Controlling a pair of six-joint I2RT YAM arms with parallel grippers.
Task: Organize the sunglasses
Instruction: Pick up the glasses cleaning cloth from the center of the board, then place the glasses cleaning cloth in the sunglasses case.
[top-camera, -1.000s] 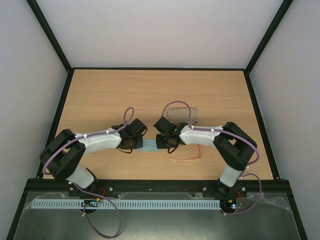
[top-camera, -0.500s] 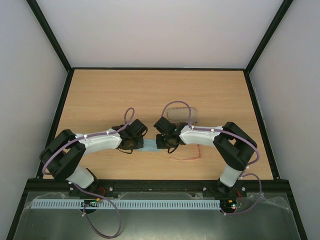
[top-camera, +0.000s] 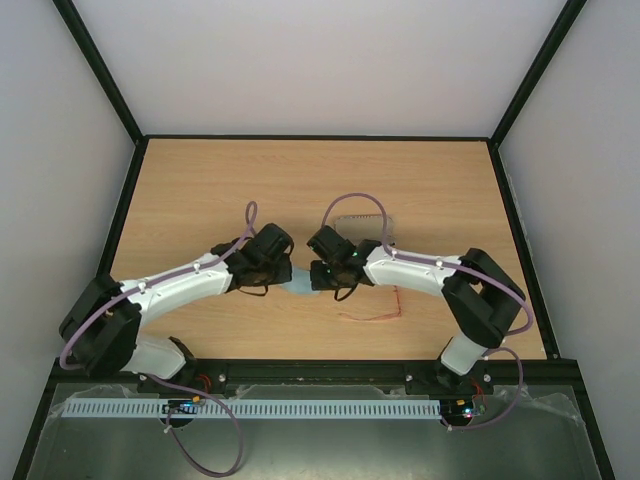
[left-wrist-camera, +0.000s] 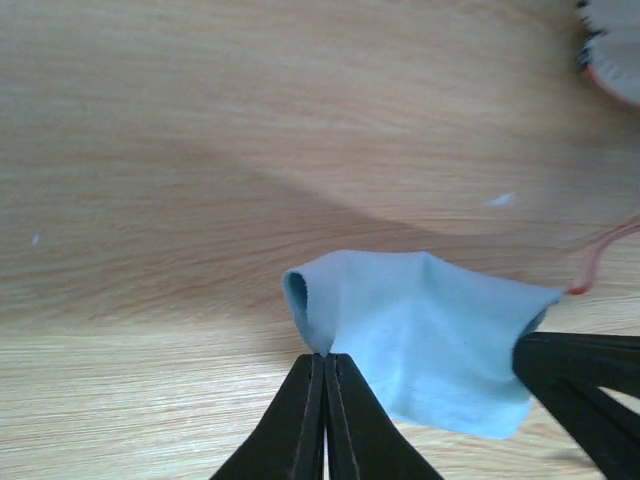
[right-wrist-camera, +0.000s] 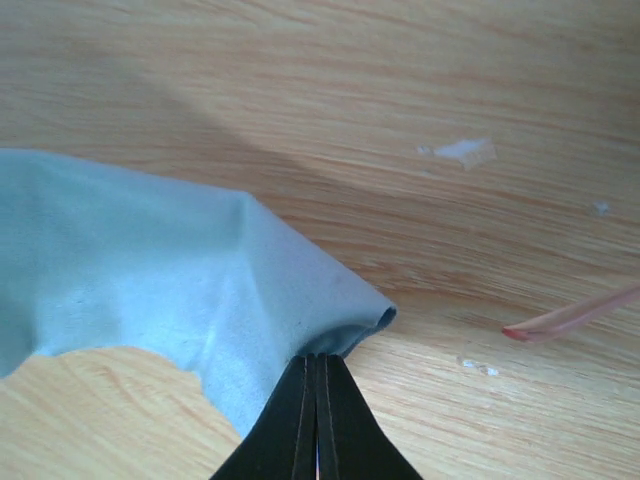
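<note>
Pinching opposite corners of the light blue cloth (left-wrist-camera: 430, 340), the left gripper (left-wrist-camera: 325, 365) and right gripper (right-wrist-camera: 316, 362) are both clamped tight on it, holding it between them over the wooden table (top-camera: 200, 190). The reddish-orange sunglasses (right-wrist-camera: 565, 317) lie on the table near the right gripper, toward the arm bases.

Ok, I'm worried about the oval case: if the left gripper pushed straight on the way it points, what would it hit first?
Past the light blue cloth pinched in the left gripper, probably just the bare wooden tabletop; the oval case sits right of that line, though depth is unclear.
</note>
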